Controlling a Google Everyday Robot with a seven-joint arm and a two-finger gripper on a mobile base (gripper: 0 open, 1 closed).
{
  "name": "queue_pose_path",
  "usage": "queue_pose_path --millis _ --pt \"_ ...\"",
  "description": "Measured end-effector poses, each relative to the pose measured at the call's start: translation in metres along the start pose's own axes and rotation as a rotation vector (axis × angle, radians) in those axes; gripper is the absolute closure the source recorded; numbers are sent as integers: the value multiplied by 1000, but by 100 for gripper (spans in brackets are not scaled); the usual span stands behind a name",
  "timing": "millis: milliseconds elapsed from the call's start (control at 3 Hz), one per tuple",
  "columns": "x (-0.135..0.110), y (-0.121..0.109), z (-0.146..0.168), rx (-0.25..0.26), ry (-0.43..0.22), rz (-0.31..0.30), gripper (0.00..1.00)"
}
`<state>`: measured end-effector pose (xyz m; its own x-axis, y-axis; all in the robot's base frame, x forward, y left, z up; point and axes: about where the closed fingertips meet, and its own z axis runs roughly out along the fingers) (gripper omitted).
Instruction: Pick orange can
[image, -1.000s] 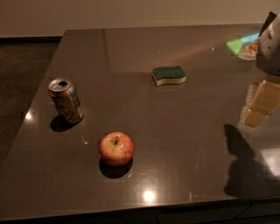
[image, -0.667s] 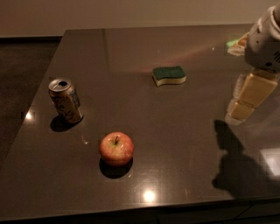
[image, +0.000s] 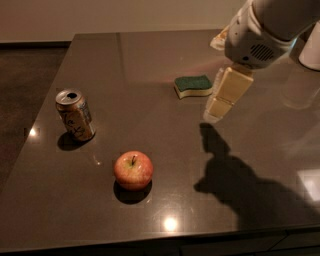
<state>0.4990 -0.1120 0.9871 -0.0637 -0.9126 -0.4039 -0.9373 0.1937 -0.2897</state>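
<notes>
The orange can (image: 75, 114) stands on the dark table (image: 150, 65) near its left edge, leaning slightly, silver top with the opening showing, pale and orange-gold label with dark script. My gripper (image: 218, 107) hangs above the table to the right of centre, cream-coloured fingers pointing down and left, well to the right of the can and just right of the sponge. It holds nothing that I can see.
A red-yellow apple (image: 133, 170) sits in front of the can toward the table's near edge. A green and yellow sponge (image: 193, 85) lies mid-table. A white object (image: 311, 50) stands at the far right edge. The arm's shadow falls on the table's right front.
The arm and gripper have moved left from the right edge toward the table's middle, now beside the sponge. The can, apple and sponge have not moved.
</notes>
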Motion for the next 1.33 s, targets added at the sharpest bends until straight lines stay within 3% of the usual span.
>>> queue_pose_path --millis 667,1333 --pt "-75 -8 70 -39 -116 3 0" --pt "-143 10 132 -109 -209 21 0"
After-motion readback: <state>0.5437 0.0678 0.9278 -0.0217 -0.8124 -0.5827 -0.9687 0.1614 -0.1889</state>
